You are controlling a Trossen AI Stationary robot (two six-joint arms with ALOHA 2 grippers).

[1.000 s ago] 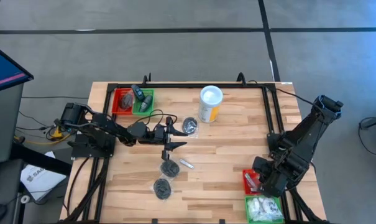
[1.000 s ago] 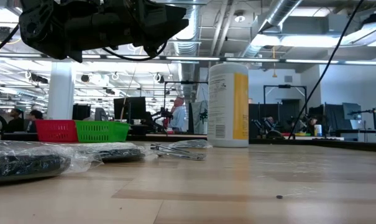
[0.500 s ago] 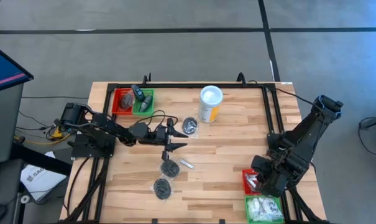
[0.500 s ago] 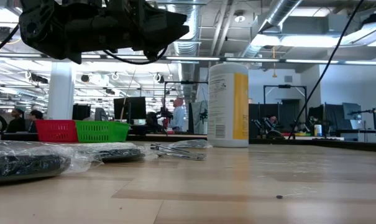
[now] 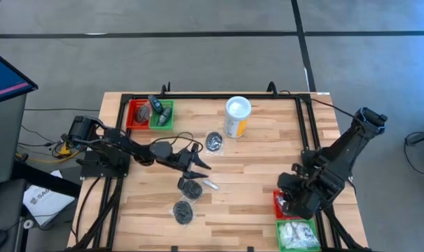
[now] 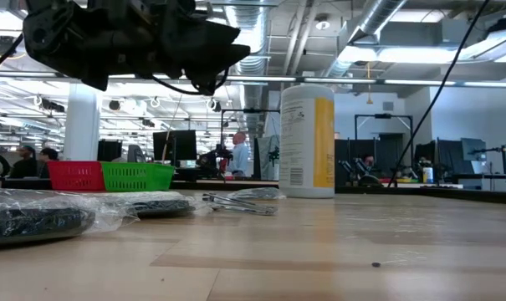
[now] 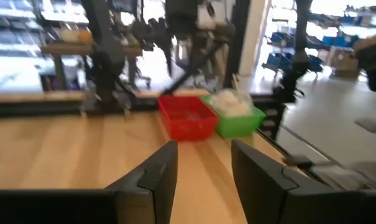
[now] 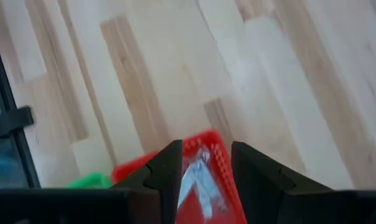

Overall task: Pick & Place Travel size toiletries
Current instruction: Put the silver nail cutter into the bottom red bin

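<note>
Three dark pucks in clear wrap lie on the wooden table [image 5: 261, 168]: one [image 5: 214, 141] mid-table, one [image 5: 190, 187] and one [image 5: 183, 211] nearer the front. A silvery tube [image 5: 210, 185] lies flat beside them. My left gripper [image 5: 199, 165] hovers open above the pucks, pointing level toward the table's right, nothing between its fingers [image 7: 160, 171]. My right gripper [image 8: 203, 155] hangs open over the near-right red basket [image 5: 282, 204], which holds a silvery tube [image 8: 197, 177]. White packets fill the green basket [image 5: 296, 234] beside it.
A tall yellow canister with a white lid [image 5: 237, 116] stands at the far middle. A red basket [image 5: 138, 113] and a green basket [image 5: 162, 115] with a small dark bottle [image 5: 155, 105] sit at the far left. A black rail frames the table.
My left gripper has tipped up a little from a slight downward slant to pointing level toward the table's right, sinking slightly. My right gripper has turned a little over the red basket. No item has moved.
</note>
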